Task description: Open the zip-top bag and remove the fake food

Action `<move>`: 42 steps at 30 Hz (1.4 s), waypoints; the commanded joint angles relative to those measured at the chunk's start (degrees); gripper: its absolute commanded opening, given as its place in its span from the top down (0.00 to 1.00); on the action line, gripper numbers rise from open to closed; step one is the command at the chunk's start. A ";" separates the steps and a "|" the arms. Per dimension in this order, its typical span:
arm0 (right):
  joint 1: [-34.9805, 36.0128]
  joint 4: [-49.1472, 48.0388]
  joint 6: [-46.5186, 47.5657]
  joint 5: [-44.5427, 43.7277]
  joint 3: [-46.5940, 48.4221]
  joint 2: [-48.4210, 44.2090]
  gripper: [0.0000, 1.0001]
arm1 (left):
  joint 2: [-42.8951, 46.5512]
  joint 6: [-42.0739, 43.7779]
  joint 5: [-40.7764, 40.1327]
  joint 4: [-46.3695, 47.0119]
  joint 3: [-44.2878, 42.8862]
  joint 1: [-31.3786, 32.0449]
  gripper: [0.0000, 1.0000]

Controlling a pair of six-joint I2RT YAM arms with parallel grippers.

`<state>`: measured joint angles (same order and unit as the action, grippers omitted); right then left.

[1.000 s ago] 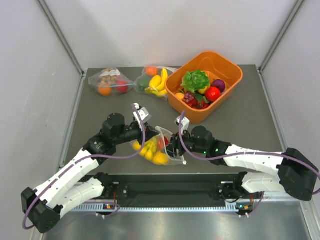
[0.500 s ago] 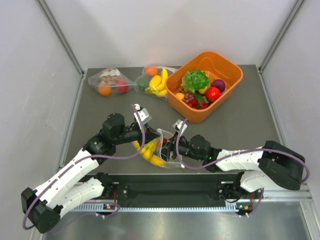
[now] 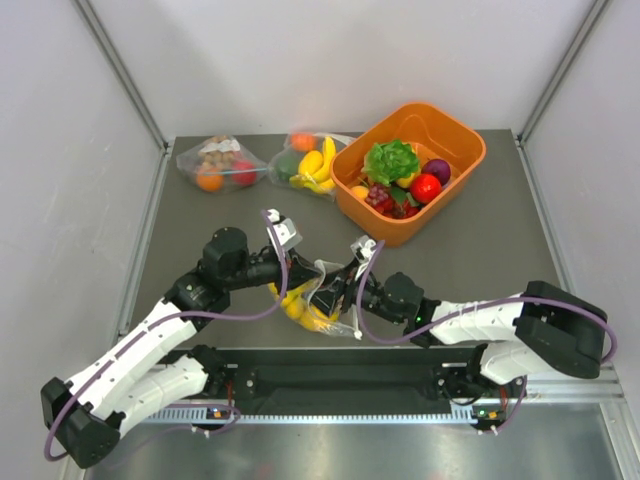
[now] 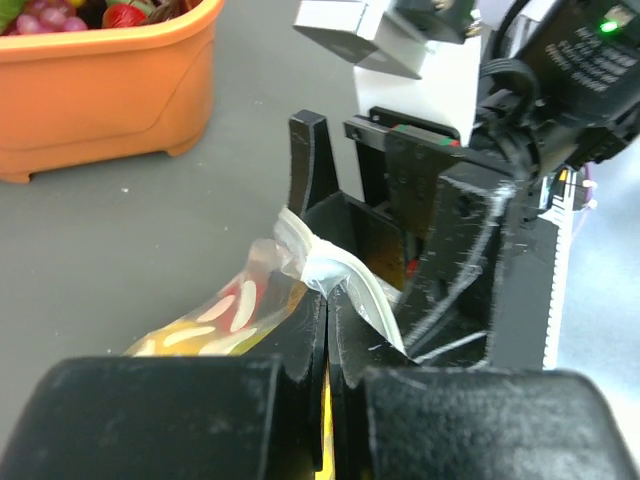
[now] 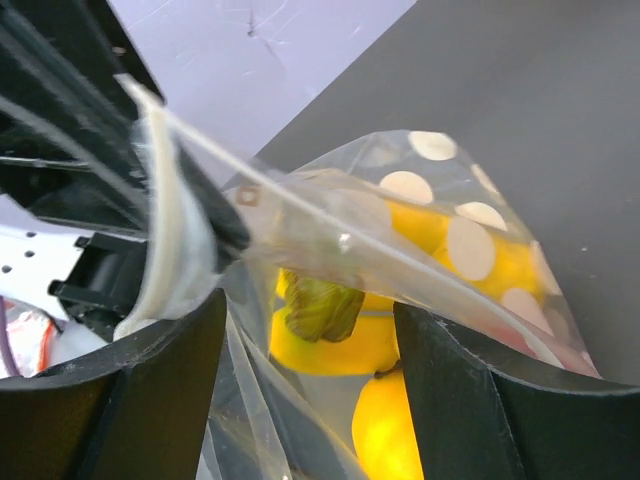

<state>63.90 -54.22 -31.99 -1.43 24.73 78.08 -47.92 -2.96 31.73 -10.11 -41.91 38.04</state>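
The zip-top bag (image 3: 318,312), clear with cream dots, hangs between my two grippers near the table's front edge. My left gripper (image 3: 304,270) is shut on the bag's rim strip (image 4: 340,275), its jaws pressed together (image 4: 328,305). My right gripper (image 3: 330,294) is open with its fingers spread in the bag's open mouth (image 5: 308,320). The fake food is inside the bag: a yellow banana bunch (image 5: 340,335) with a green stem end and a yellow lemon (image 5: 390,430) lie between my right fingers. A red piece shows through the dotted film (image 4: 228,298).
An orange bin (image 3: 466,150) at the back right holds lettuce, grapes and a red fruit; it also shows in the left wrist view (image 4: 100,95). Two plain clear bags of food (image 3: 218,163) (image 3: 305,160) lie at the back. Grey walls close both sides.
My right gripper has moved a little left and up at the bag's mouth, turned and opened wider. The bag has bunched up between the two grippers. The left gripper has kept its hold.
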 commanded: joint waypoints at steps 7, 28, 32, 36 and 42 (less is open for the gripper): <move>0.88 -4.23 3.24 -3.76 2.86 2.86 0.34 | 1.25 -0.73 6.07 4.75 -1.33 0.28 1.00; 0.88 -20.49 2.90 1.88 -4.77 2.87 1.00 | 0.63 1.29 -1.39 1.94 -1.86 0.19 1.00; 0.79 -18.92 2.54 0.12 -7.76 -3.00 1.00 | 1.08 1.91 -3.42 1.41 -1.77 0.19 1.00; 0.79 -14.00 2.37 -1.28 -9.35 -9.34 1.00 | 0.46 2.26 -3.60 1.15 -2.03 0.10 1.00; 0.88 3.23 5.09 -4.98 -7.24 -17.35 1.00 | 1.69 2.43 -6.15 1.14 -1.77 0.01 1.00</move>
<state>64.03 -55.59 -28.58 -3.03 15.46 64.25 -48.05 -2.35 30.00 -9.89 -41.98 38.76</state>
